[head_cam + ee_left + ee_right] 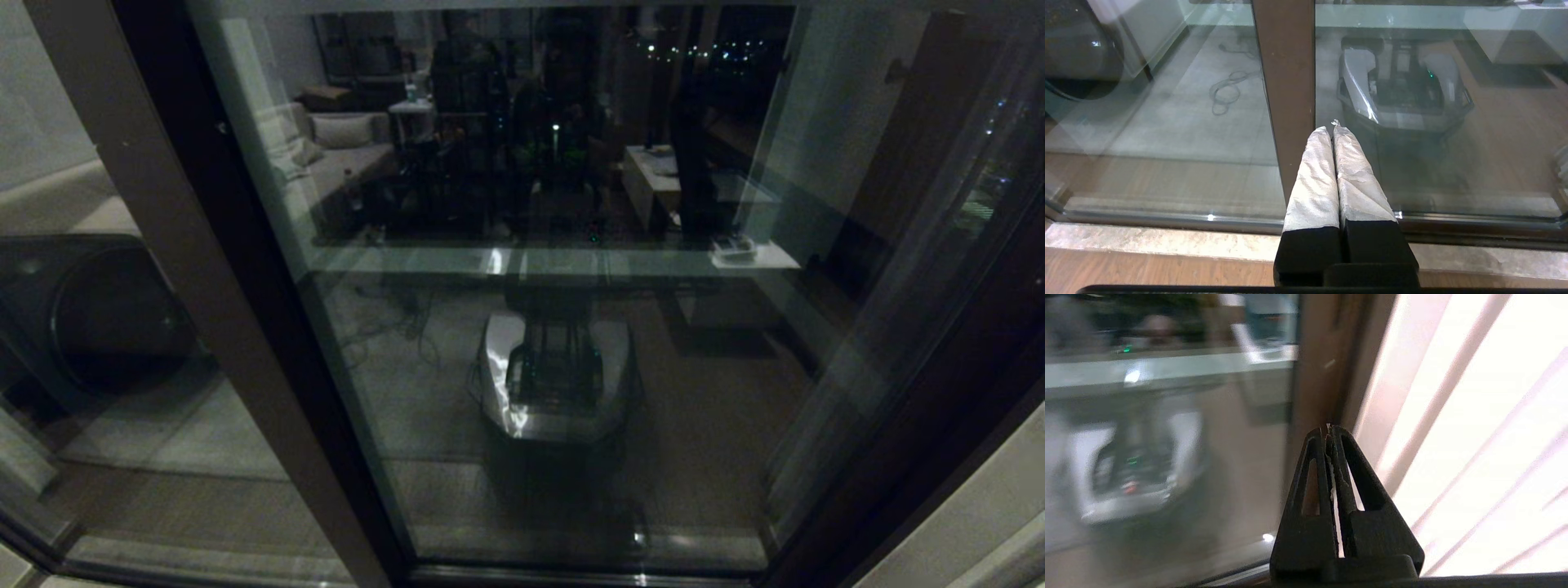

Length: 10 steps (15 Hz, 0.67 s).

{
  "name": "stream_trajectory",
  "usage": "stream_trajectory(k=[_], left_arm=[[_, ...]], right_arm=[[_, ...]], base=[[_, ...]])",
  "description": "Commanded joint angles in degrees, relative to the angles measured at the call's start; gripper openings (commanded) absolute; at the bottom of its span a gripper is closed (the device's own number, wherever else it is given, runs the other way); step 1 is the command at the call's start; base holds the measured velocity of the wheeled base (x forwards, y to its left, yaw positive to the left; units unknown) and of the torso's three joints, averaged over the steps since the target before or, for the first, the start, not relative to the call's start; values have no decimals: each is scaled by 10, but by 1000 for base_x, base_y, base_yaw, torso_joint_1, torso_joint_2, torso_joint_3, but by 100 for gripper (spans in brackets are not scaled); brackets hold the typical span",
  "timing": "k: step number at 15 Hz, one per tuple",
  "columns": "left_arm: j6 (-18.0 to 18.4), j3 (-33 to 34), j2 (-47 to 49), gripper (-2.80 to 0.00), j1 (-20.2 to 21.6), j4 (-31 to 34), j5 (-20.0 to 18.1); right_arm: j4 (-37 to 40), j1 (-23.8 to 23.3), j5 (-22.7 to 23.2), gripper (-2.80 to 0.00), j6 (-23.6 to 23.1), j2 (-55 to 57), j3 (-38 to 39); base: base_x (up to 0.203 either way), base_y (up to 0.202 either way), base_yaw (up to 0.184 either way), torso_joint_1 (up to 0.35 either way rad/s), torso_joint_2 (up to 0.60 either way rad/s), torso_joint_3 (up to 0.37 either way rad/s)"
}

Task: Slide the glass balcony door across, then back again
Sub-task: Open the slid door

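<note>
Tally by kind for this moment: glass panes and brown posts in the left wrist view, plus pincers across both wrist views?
Glass panes: 2, the glass balcony door and the fixed glass panel
Brown posts: 1, the plain brown post between them
Pincers: 2, the left pincer and the right pincer, both shut
Total: 5

One sliding glass door [555, 286] fills the middle. One brown post [196, 269] stands left. Two grippers show, left [1330, 130] and right [1329, 428].
</note>
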Motion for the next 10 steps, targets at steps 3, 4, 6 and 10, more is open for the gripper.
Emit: stream_trajectory(k=[3,4,6,10], left_arm=[[0,0,0,-280,0,0,0],[0,0,0,-280,-1,0,0],[0,0,0,-280,0,0,0],[-1,0,0,-280,0,0,0]], right_arm=[[57,-87,-4,-280,-17,167,-146],[86,-117,-4,-280,-26,183,-156],[110,-182,-4,-280,-56,217,-161],[118,-228,52,-280,-70,272,-199]], base=[[0,0,0,0,0,0],[0,0,0,0,0,0],[0,0,0,0,0,0],[0,0,0,0,0,0]])
